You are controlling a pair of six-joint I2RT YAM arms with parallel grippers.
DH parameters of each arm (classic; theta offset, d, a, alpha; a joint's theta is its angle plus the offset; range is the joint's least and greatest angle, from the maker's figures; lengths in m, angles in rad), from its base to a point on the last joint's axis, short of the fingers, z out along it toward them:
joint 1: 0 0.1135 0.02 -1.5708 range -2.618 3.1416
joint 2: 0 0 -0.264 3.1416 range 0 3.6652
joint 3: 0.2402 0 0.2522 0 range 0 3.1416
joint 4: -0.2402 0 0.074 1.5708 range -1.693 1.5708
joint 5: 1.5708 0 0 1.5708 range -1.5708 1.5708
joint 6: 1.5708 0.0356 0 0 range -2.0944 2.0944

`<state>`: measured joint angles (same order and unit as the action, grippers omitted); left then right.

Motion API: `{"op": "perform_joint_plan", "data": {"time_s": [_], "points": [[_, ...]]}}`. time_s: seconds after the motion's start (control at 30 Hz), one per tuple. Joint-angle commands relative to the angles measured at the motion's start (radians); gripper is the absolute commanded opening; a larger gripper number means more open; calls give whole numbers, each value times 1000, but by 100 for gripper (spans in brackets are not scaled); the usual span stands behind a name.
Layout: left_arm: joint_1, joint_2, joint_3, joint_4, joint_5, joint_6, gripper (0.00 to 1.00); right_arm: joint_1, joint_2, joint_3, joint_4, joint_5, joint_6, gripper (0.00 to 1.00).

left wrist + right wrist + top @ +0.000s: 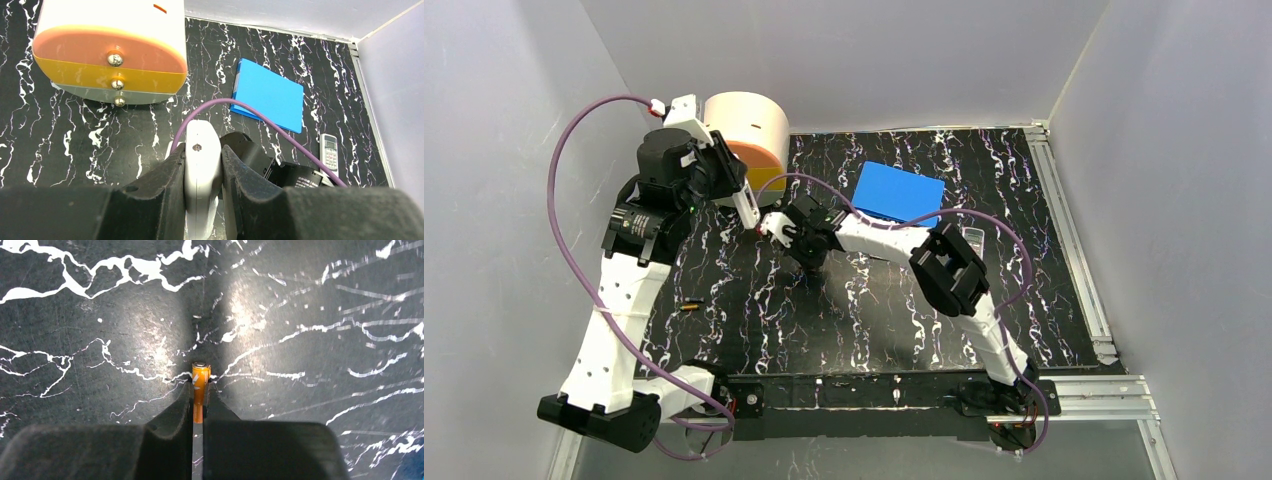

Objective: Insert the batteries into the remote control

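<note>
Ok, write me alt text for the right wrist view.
The right gripper has its jaws shut on a thin orange battery, whose silver end pokes out just past the tips. Behind it is a glossy black tabletop veined with white.

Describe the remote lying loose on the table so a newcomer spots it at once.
Find the flat blue box at the back of the black marbled table. Off its right near corner lies a small white remote, buttons up. Unlike the held remote in the left gripper, it rests flat on the table.
</note>
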<state>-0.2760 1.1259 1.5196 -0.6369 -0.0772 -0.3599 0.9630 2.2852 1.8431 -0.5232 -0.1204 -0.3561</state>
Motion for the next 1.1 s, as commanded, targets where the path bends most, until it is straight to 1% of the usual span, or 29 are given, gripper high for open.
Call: {"op": "perform_joint_plan", "data": {"time_s": [0.0,0.1,0.2,0.3,0.4,0.47,0.53,0.6,0.63,0.67,0.73,0.83,0.97,1.07], "points": [[5,-2,0,20,16,-7,0,-17,-96,-89,58,60,205,4],[5,-2,-28,43,58,-18,0,-25,-189,-198,141,114,315,4],[6,12,-81,101,208,-26,0,-47,-289,-301,193,194,443,3],[6,40,-131,148,295,-69,0,-92,-387,-380,202,208,551,3],[6,74,-196,223,381,-116,0,-130,-471,-435,204,212,609,2],[5,110,-243,283,465,-160,0,-149,-524,-459,199,217,636,2],[5,147,-295,373,542,-223,0,-167,-577,-475,185,227,662,3],[5,175,-378,530,614,-333,0,-180,-633,-484,178,245,683,3],[5,185,-419,664,644,-393,0,-180,-665,-484,175,258,690,3],[5,201,-447,734,677,-445,0,-180,-694,-480,169,276,693,2],[2,242,-452,792,708,-501,0,-179,-763,-465,162,312,701,2],[-5,287,-442,876,762,-543,0,-178,-825,-434,167,327,699,2],[-11,333,-442,972,793,-617,0,-179,-843,-371,143,253,710,2],[-11,367,-453,1127,834,-706,0,-179,-840,-319,111,180,726,2]]}}
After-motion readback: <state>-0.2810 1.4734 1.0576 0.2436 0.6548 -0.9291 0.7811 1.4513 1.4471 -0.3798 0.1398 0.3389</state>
